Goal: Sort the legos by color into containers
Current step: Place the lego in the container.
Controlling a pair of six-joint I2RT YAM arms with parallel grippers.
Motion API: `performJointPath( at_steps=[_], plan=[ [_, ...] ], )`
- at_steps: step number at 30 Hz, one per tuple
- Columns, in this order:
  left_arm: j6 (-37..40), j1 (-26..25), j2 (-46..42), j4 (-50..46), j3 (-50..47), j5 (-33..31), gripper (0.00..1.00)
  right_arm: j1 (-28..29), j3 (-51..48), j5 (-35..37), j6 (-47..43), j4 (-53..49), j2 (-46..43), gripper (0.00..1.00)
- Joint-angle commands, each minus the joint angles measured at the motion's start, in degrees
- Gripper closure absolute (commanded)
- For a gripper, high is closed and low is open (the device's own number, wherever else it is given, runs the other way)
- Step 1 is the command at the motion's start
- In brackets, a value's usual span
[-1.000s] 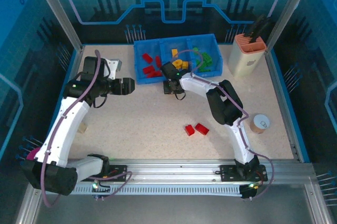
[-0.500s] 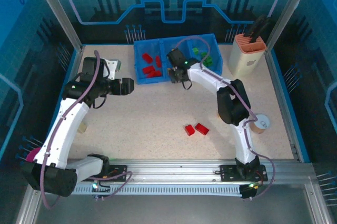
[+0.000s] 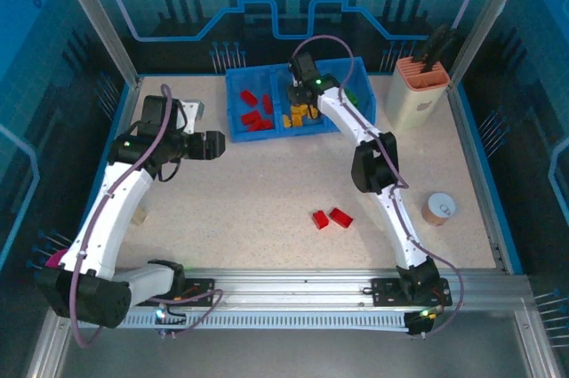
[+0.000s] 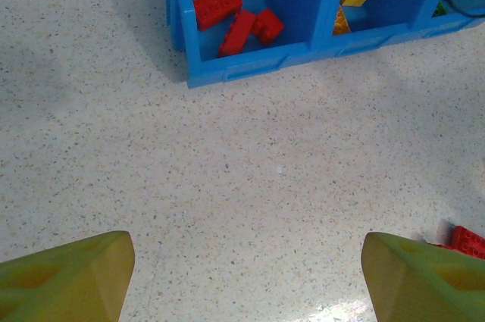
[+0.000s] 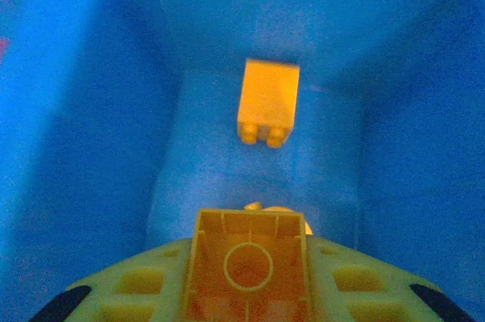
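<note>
The blue tray (image 3: 267, 135) stands at the back of the table. Red legos (image 3: 253, 111) lie in its left compartment, yellow-orange ones (image 3: 298, 114) in the middle, green ones (image 3: 351, 93) in the right. My right gripper (image 3: 302, 76) hangs over the middle compartment, shut on a yellow-orange brick (image 5: 250, 269) whose hollow underside faces the camera. Below it another yellow-orange brick (image 5: 267, 102) lies on the blue floor. My left gripper (image 4: 246, 261) stands open over bare table, left and in front of the tray (image 4: 250, 64). Two red bricks (image 3: 331, 218) lie loose mid-table.
A beige holder with an orange top (image 3: 418, 93) stands at the back right. A pink cup (image 3: 438, 208) sits near the left edge. A small pale object (image 3: 140, 215) lies by the left arm. Metal frame posts rise at the back corners.
My right gripper has moved from in front of the tray back over the middle compartment, carrying the yellow-orange brick. The left arm has stayed put.
</note>
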Motion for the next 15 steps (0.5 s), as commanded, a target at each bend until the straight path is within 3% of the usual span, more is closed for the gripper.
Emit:
performJointPath(
  at_steps=[1, 5, 15],
  plan=[
    [1.15, -0.27, 0.58, 0.55, 0.3, -0.72, 0.2, -1.4, 2.85, -3.46, -0.14, -0.83, 1.35, 0.69],
    [0.98, -0.29, 1.35, 0.73, 0.61, -0.44, 0.2, -1.39, 2.41, -5.43, 0.09, -0.56, 1.54, 0.6],
    [0.55, -0.29, 1.91, 0.99, 0.47, 0.09, 0.2, -0.45, -7.9, -4.75, -0.52, 4.98, -7.22, 0.52]
  ],
)
